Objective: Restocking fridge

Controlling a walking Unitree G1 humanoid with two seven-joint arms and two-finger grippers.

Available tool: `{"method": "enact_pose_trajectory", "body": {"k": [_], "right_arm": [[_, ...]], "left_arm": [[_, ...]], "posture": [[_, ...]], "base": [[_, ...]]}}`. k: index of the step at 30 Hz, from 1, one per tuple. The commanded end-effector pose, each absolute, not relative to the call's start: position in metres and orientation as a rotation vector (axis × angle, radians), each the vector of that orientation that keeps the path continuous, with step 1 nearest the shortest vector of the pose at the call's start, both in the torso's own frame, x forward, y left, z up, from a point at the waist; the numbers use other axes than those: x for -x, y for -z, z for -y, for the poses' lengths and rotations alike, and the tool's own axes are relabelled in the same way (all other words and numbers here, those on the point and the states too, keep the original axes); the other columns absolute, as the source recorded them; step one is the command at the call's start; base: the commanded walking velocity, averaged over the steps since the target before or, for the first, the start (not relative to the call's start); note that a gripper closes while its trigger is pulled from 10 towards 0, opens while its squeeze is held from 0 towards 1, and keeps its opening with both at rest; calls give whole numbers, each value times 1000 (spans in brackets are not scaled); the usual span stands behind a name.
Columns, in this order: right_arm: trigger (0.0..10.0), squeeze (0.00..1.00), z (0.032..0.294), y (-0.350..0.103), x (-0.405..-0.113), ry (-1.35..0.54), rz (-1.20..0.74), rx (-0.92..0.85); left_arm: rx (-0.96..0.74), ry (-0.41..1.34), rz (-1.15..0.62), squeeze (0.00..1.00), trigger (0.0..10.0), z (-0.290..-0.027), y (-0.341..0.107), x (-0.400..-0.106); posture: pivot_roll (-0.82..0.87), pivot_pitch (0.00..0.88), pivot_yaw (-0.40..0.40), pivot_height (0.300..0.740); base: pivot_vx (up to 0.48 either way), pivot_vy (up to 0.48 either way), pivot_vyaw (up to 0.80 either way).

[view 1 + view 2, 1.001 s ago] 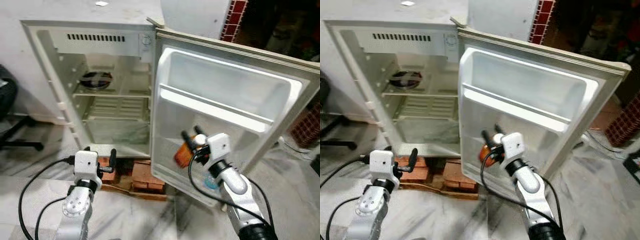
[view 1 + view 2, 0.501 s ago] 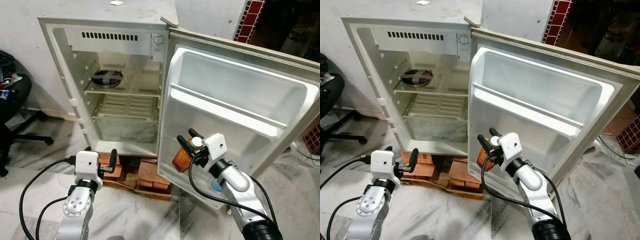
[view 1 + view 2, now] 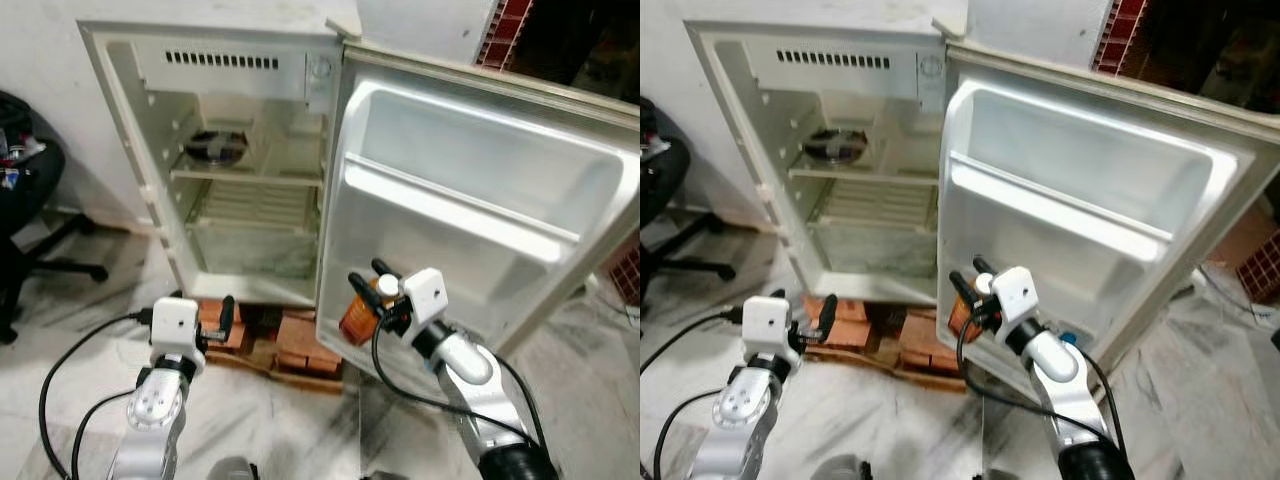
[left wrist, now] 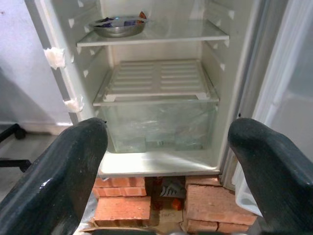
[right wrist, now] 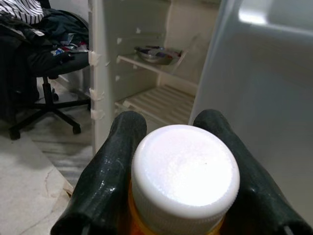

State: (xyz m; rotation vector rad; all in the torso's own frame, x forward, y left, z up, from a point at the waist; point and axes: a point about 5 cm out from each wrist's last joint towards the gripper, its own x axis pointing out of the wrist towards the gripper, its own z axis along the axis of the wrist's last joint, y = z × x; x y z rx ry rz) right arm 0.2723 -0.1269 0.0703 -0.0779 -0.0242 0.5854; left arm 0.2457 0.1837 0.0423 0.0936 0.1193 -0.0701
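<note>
Two black fingers of the right gripper [image 3: 369, 289] clamp an orange bottle [image 3: 356, 322] with a white cap [image 5: 185, 170], held low before the inner side of the open fridge door [image 3: 470, 200]. Left gripper [image 3: 226, 315] hangs spread wide with nothing in it, facing the fridge [image 3: 240, 160], whose shelf carries a metal bowl [image 4: 119, 25]. Bricks [image 3: 300, 348] sit beneath the cabinet.

I see 2 silver arms w/ round joints, white square wrist box on each, black cables in loops. Left gripper [image 3: 226, 318] and right gripper [image 3: 366, 283]: long black fingers, matte, a bit shiny.
</note>
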Motion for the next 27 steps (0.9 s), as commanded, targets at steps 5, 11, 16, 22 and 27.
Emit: {"method": "enact_pose_trajectory", "body": {"k": [5, 11, 16, 22, 27], "right_arm": [[10000, 0, 127, -74, -275, -576, 49, 86], [10000, 0, 128, -73, -275, -568, 50, 98], [10000, 0, 130, -75, -277, -531, 67, 118], [10000, 0, 131, -76, -279, -508, 77, 128], [10000, 0, 134, -77, -281, -482, 89, 147]], "left_arm": [[-101, 62, -136, 0, 10000, -185, -40, -244], [-101, 61, -136, 0, 10000, -185, -41, -243], [-103, 74, -130, 0, 10000, -187, -42, -239], [-105, 70, -137, 0, 10000, -189, -41, -237], [-107, 74, -137, 0, 10000, -188, -41, -237]], "posture": [[36, 0, -27, 631], [39, 0, -28, 631], [46, 0, -30, 631], [45, 0, -30, 631], [43, 0, -29, 631]], "base": [[0, 0, 0], [0, 0, 0], [0, 0, 0], [90, 0, 0], [294, 0, 0]]}}
